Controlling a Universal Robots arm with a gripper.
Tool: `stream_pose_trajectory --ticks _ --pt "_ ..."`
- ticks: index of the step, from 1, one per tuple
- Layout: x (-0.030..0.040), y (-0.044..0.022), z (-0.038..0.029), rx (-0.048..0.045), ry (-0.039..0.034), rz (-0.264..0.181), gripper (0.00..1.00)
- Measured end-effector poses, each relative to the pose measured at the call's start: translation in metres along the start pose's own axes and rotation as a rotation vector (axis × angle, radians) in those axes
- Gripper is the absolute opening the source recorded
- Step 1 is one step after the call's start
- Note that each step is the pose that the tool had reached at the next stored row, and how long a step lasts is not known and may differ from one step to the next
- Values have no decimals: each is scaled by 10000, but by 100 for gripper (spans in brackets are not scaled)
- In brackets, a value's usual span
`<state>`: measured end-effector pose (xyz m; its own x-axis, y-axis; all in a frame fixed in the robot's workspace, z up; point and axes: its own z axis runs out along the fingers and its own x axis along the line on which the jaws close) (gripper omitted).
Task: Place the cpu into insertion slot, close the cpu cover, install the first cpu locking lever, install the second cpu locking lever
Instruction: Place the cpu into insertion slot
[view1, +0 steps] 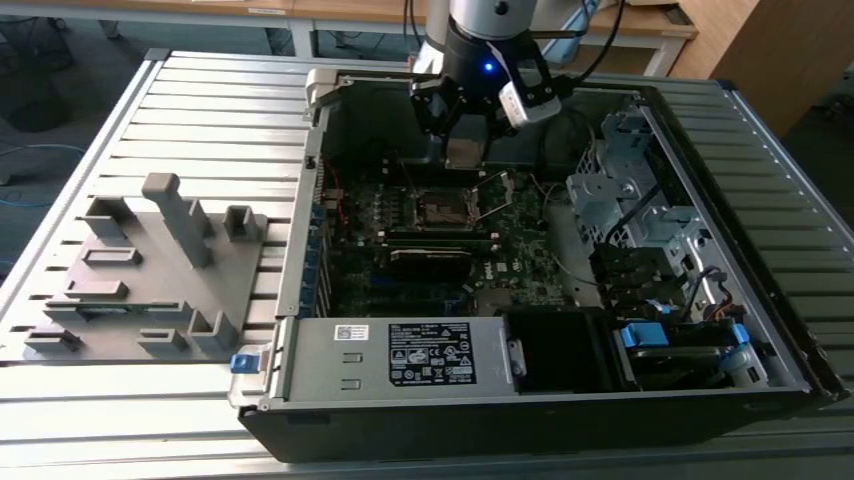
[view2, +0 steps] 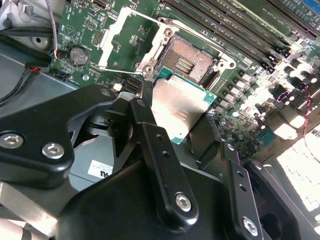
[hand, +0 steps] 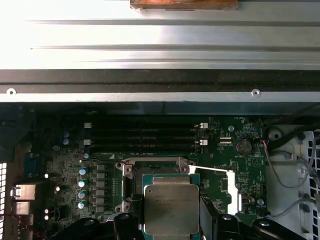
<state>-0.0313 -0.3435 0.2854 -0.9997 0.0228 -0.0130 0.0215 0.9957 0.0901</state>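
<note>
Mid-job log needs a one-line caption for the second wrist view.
The tool grips the cpu close by the empty socket, with the cpu cover flipped open.

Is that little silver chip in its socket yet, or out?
Out. The gripper holds the cpu clear of the socket, whose bare contact grid shows; the cpu cover stands open.

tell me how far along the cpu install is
Done: picking up the cpu. In hand: the claw grips the cpu near the empty socket. The cpu cover stands swung open beside the socket. Left: seating the cpu, closing the cover, and both locking steps.
</note>
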Motion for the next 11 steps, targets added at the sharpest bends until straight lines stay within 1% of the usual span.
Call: stream_pose_trajectory --ticks 2,4,11 --pt "0 -1 3 2 0 0 54" --pt "0 -2 20 0 0 0 54" --pt "0 -3 35 -1 0 0 54"
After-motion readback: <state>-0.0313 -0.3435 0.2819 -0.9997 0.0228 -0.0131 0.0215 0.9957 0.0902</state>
